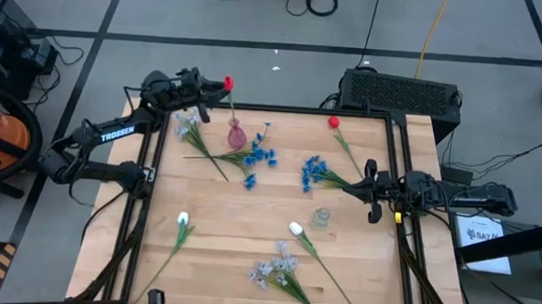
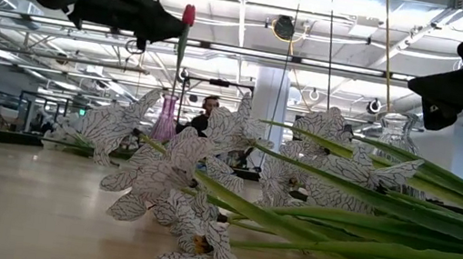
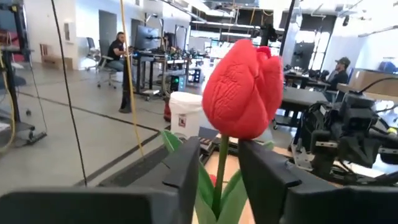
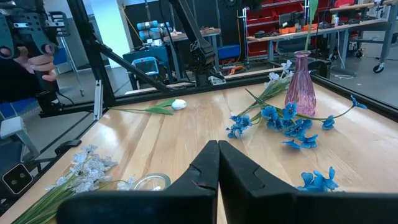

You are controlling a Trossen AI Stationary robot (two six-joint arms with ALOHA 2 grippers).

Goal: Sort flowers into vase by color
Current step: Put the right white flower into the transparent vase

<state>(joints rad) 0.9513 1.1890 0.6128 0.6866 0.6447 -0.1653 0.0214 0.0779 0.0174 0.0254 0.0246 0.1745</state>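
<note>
L gripper (image 3: 219,177) opening around red tulip (image 3: 242,87) stem; R gripper (image 4: 217,163) closed, empty.

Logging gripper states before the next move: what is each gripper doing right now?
Left gripper: opening around the red tulip, raised above the pink vase.
Right gripper: shut, holding nothing, at the table's right edge.

Even overhead light, soft shadows across the workshop.
Ceiling strip lights (image 2: 232,5) glared white in the low view, where the nearest pale flowers (image 2: 181,186) sat blurred; the wooden table (image 1: 248,226) was evenly lit, and the red tulip (image 3: 242,87) stayed sharp against a soft background.
</note>
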